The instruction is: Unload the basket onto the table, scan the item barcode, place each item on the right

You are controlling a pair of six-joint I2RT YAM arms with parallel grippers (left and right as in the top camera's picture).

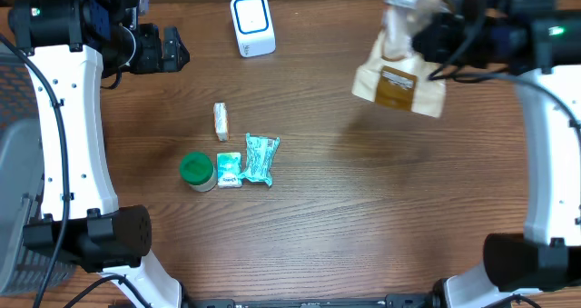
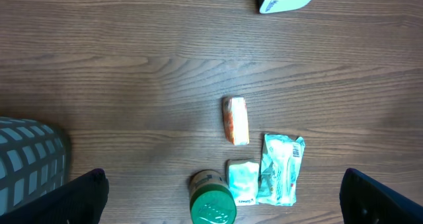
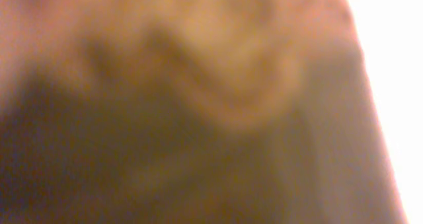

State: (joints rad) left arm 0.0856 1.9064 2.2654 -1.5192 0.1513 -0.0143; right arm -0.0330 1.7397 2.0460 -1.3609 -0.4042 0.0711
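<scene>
Your right gripper (image 1: 428,28) is clamped on the top of a pouch (image 1: 400,83), which hangs off the table (image 1: 363,217), well to the right of the white scanner (image 1: 251,24) and about level with it. The pouch is pale tan, crinkled and shiny at the gripped end. It carries a brown label with a small lighter patch near its upper edge, and its bottom edge tilts down to the right. You cannot make out a barcode from overhead. In the right wrist view the pouch fills the lens as a tan and brown blur, so no print is readable there.

Your left gripper (image 1: 174,50) sits to the left of the scanner with its jaws spread wide and nothing between them; its dark fingers (image 2: 82,197) frame the bottom corners of the left wrist view.

Below the scanner, nearer you, lies a small white and orange bar (image 1: 221,121). Further below it sits a row: a green-lidded jar (image 1: 197,171), a small white and teal packet (image 1: 229,169) touching it, and a longer teal packet (image 1: 260,158) just beside. A grey basket (image 1: 16,163) stands far left of the scanner. Only bare wood lies between the pouch and the scanner.
</scene>
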